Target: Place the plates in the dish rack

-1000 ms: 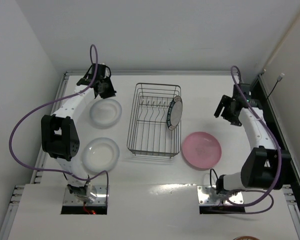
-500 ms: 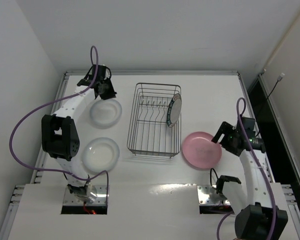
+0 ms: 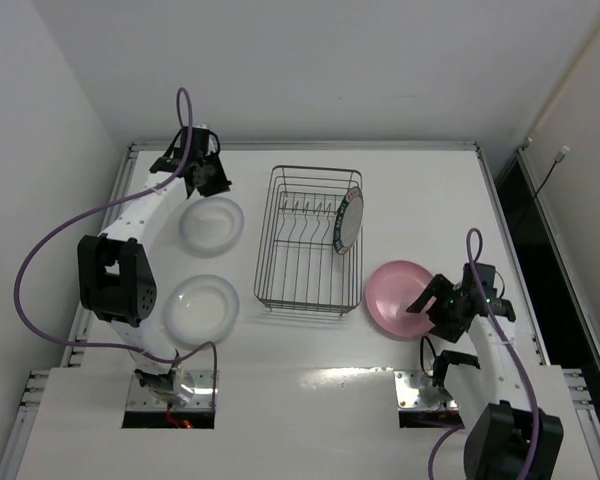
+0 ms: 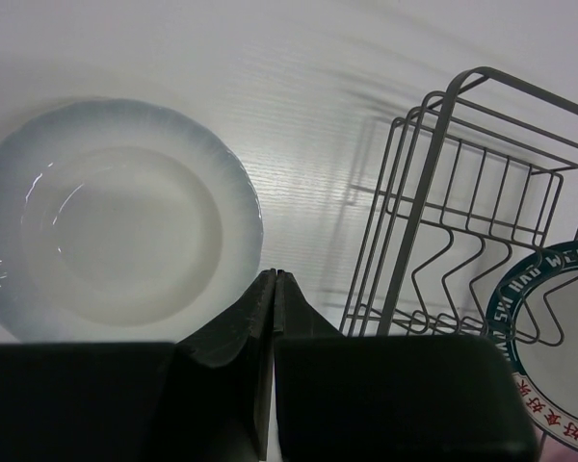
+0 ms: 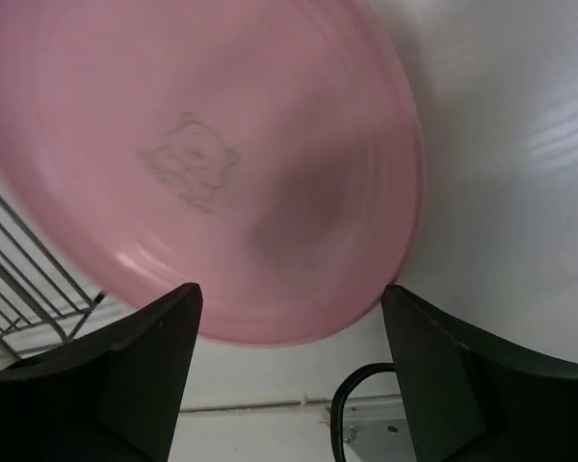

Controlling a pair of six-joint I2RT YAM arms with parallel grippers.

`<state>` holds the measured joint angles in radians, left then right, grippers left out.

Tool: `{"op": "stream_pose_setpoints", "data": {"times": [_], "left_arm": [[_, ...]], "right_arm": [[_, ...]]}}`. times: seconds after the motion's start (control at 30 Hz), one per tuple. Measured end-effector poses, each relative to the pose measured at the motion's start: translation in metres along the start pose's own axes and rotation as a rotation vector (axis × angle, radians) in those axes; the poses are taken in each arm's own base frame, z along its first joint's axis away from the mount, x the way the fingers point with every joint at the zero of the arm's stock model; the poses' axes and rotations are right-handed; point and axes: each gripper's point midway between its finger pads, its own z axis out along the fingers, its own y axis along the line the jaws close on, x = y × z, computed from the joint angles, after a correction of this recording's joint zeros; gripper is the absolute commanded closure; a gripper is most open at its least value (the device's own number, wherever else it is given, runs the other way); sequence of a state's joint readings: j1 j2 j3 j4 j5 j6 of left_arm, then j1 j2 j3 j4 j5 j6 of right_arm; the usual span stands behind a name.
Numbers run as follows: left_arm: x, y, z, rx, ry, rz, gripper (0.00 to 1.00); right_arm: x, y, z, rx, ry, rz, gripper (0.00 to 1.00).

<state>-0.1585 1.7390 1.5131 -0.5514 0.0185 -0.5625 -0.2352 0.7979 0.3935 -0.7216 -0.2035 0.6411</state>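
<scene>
**Four plates, one rack (image 3: 315,169)**

Two whitish plates (image 3: 211,224) (image 3: 201,306) lie left of the rack. One pink plate (image 3: 400,298) lies right of it. One patterned plate (image 3: 349,222) stands inside it. Two arms flank the rack, the left arm (image 3: 140,215) and the right arm (image 3: 505,350).

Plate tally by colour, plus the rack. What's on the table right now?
Translucent whitish plates: 2
Pink plate: 1
White plate with blue-green patterned rim: 1
Dish rack: 1
Total: 5
</scene>
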Motion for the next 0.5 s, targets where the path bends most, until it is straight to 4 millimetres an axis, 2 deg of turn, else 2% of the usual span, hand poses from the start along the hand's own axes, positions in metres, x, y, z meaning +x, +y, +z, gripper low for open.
{"op": "stream_pose_setpoints", "data": {"times": [0.1,0.17,0.27,0.3,0.43,0.5], "left_arm": [[0.0,0.0,-0.001,0.001,-0.001,0.0,1.0],[0.0,0.0,-0.001,0.002,-0.001,-0.001,1.0],[0.0,-0.001,-0.001,0.002,-0.001,-0.005,1.0],[0.0,-0.001,-0.001,0.002,-0.001,-0.006,1.0],[0.0,-0.001,-0.001,0.001,-0.001,-0.008,1.0],[0.0,-0.001,-0.001,0.002,-0.001,-0.008,1.0]], "right_arm": [[0.018,-0.008,0.014,-0.001,0.061,0.053,0.41],[0.021,-0.007,0.018,-0.016,0.067,0.074,0.5],[0.018,0.0,0.022,-0.058,0.063,0.1,0.64],[0.015,0.003,0.023,-0.073,0.059,0.105,0.74],[0.01,0.012,0.028,-0.118,0.065,0.136,0.99],[0.006,0.015,0.029,-0.133,0.061,0.157,1.0]]}}
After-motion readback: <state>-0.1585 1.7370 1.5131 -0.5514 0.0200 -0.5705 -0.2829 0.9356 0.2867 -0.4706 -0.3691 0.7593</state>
